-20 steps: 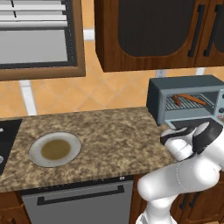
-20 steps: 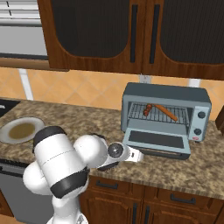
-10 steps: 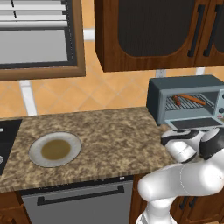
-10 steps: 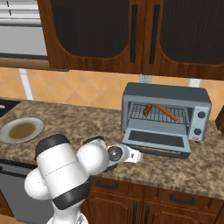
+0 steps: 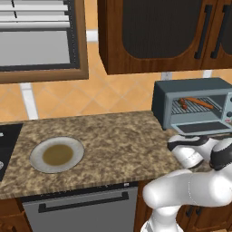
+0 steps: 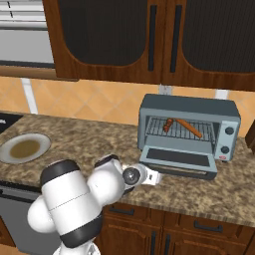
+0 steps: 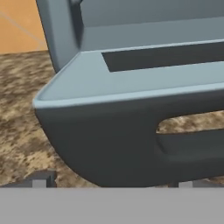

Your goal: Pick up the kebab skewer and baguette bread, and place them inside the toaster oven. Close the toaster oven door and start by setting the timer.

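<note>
The toaster oven (image 6: 188, 106) (image 5: 190, 87) stands on the counter at the right with the toaster oven door (image 6: 178, 159) (image 5: 202, 128) dropped down flat. On its wire rack lie the baguette bread (image 6: 190, 128) (image 5: 200, 103) and, to its left, the kebab skewer (image 6: 168, 124) (image 5: 183, 103). My gripper (image 6: 153, 177) is low at the front left corner of the door, open and holding nothing. In the hand view the door (image 7: 131, 83) and its dark handle (image 7: 131, 144) loom just beyond my gripper (image 7: 113, 183).
A round plate (image 5: 56, 155) (image 6: 25, 148) with a brown middle sits on the granite counter (image 5: 122, 136) at the left. Dark wood cabinets (image 6: 149, 40) hang above the oven. A dishwasher front (image 5: 81, 210) is under the counter edge.
The arm's elbow has sunk lower in front of the counter. The hand has barely shifted at the door's front edge, and its jaws stay open.
</note>
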Robot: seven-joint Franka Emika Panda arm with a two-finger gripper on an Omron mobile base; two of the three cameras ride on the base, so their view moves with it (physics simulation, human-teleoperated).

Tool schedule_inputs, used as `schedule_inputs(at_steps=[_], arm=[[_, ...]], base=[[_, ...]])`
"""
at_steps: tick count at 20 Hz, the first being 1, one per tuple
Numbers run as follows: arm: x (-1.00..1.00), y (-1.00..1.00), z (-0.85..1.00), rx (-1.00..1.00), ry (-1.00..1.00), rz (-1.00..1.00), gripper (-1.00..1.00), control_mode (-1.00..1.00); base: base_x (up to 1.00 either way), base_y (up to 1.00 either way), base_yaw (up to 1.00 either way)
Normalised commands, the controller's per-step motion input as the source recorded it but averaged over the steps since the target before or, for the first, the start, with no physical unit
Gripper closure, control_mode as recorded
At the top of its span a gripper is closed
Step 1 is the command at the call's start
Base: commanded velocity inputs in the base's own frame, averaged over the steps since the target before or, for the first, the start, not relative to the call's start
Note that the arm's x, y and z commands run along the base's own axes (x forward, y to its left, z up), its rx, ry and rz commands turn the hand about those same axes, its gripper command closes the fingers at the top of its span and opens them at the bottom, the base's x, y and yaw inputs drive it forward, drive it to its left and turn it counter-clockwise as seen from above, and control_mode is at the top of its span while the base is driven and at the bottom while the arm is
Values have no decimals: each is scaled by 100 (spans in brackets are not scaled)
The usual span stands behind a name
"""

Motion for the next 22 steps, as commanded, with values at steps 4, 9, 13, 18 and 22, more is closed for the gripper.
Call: schedule_inputs(at_steps=[4, 9, 13, 18, 22], arm=[[62, -20, 100, 4, 0, 0, -100, -100], [56, -15, 100, 1, 0, 0, -100, -100], [45, -14, 100, 0, 0, 0, -100, -100], [42, -13, 100, 0, 3, 2, -100, -100], [43, -30, 100, 0, 10, 5, -100, -100]], base=[[0, 0, 0], [0, 0, 0], [0, 0, 0], [0, 0, 0], [0, 0, 0]])
